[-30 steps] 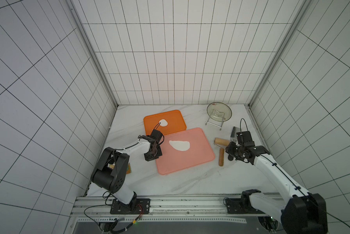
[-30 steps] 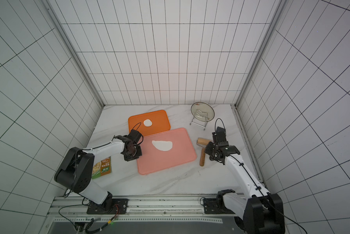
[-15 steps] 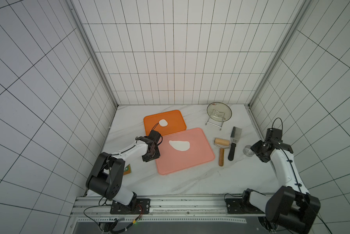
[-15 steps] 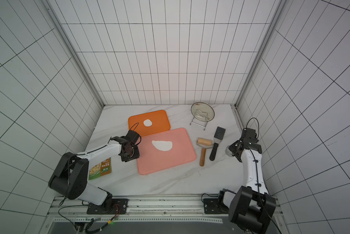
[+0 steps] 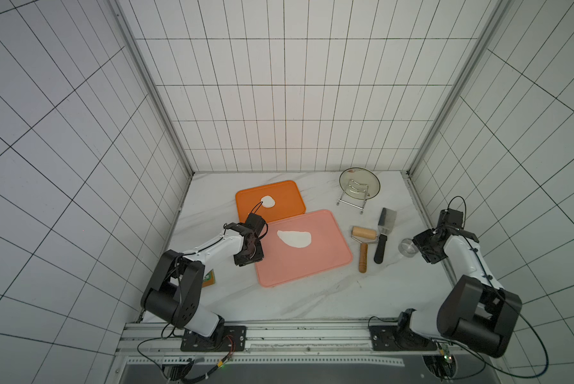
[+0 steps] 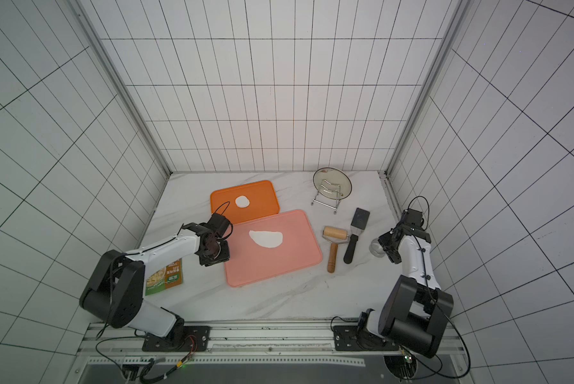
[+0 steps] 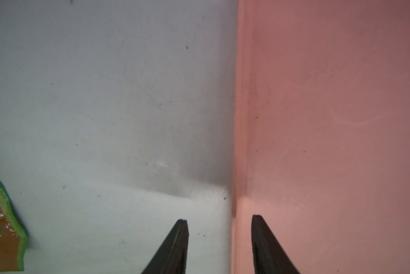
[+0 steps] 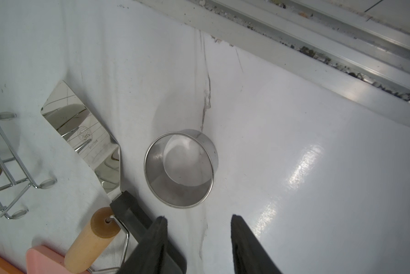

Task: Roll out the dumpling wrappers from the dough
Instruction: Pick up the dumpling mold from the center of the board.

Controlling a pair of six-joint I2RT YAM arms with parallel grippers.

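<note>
Prob. cutting step: R gripper — jaws apart, empty — is hovering by ring cutter, right of pink tray; dough is lying on tray. L gripper, apart/empty, is straddling tray's left edge. Next prob. needs gripping cutter's rim.

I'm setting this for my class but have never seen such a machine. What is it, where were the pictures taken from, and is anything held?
Two robot arms work at a white table. Two pictures look down from overhead; two come from cameras on the wrists. The pink tray holds an uneven sheet of dough; the orange tray holds one round wrapper. Nearby lie a wooden roller, a spatula, a steel ring cutter and a glass lid on a rack. The left gripper and the right gripper are open, holding nothing.
</note>
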